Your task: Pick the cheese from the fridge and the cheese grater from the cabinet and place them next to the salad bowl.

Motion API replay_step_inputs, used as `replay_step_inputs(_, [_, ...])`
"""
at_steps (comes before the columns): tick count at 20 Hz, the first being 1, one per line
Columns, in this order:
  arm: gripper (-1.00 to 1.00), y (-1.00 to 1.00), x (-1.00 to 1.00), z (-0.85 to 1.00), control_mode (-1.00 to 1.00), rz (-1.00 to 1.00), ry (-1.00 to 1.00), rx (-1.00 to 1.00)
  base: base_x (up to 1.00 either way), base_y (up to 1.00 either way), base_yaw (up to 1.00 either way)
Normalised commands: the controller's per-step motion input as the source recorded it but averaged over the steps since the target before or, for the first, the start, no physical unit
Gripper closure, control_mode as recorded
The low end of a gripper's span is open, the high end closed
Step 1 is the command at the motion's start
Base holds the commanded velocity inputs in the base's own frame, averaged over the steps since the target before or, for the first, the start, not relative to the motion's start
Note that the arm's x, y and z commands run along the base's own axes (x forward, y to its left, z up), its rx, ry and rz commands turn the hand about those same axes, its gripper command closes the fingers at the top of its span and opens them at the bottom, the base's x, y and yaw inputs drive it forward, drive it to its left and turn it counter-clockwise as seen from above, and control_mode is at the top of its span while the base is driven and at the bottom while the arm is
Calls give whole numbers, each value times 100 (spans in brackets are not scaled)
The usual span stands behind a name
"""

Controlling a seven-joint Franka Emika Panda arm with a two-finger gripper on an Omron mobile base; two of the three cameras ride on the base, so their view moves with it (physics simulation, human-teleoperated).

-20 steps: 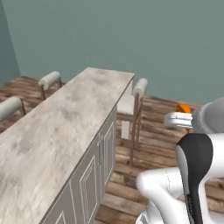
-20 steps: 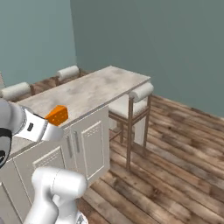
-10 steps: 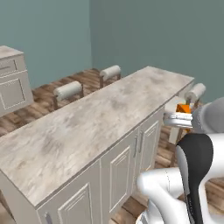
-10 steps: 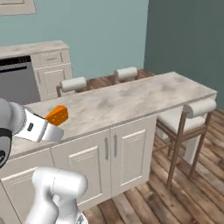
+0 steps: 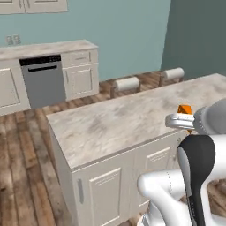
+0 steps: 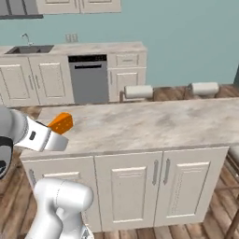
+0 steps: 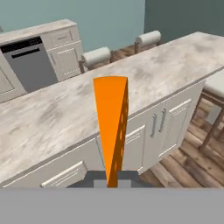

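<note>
My fingers (image 7: 110,178): closed tight on the cheese (image 7: 111,127), its narrow end pinched between my two tips.
Cheese: orange wedge held up in the air at my front, over the near edge of the island counter (image 5: 119,121); also seen at (image 6: 61,123) and (image 5: 185,110).
Island counter: pale marbled top on white cabinet doors (image 6: 154,184), just beyond the wedge.
Stools (image 6: 138,91): two padded seats along the island's far side.
Dishwasher (image 6: 88,78): grey, set in the back wall units.
Sink (image 6: 29,48): far left on the back counter.
</note>
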Motion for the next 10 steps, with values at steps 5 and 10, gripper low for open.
replay_step_inputs(5, [100,0,0,0,100,0,0,0,1,47,61])
replay_step_inputs(10, [100,0,0,0,100,0,0,0,25,64,43])
